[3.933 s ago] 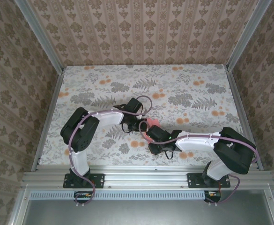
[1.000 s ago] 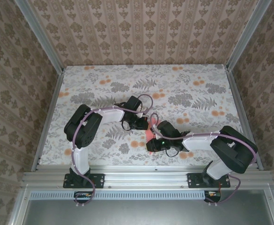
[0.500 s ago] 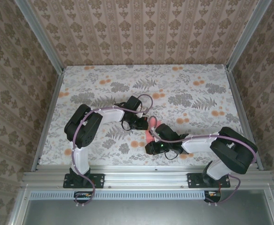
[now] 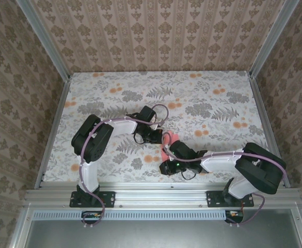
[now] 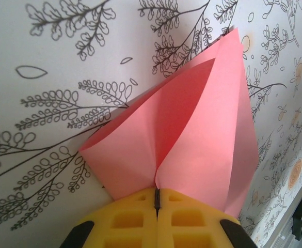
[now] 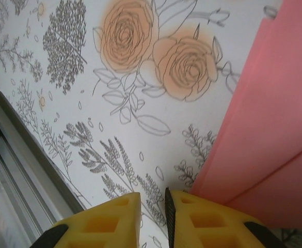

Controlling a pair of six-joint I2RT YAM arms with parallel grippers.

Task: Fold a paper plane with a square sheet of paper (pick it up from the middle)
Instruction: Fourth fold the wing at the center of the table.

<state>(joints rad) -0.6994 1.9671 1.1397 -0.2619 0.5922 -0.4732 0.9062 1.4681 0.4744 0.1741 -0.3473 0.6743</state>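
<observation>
The right pincer (image 6: 152, 209), nearest the front edge, stands at a narrow gap with nothing between its pads, low over the surface (image 6: 89, 129) and just beside the folded pink paper (image 6: 274, 119). Beyond it, the left pincer (image 5: 156, 199) is clamped on one end of that paper, whose 2 flaps gape apart. Risk: with only 1 pinch point, a sideways push from the right could pivot the paper and set a crooked crease.

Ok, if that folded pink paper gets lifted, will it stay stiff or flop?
Probably light and fairly floppy: the folded paper is thin, its flaps gaping open. The creases pinched in the left end effector likely add some stiffness.
</observation>
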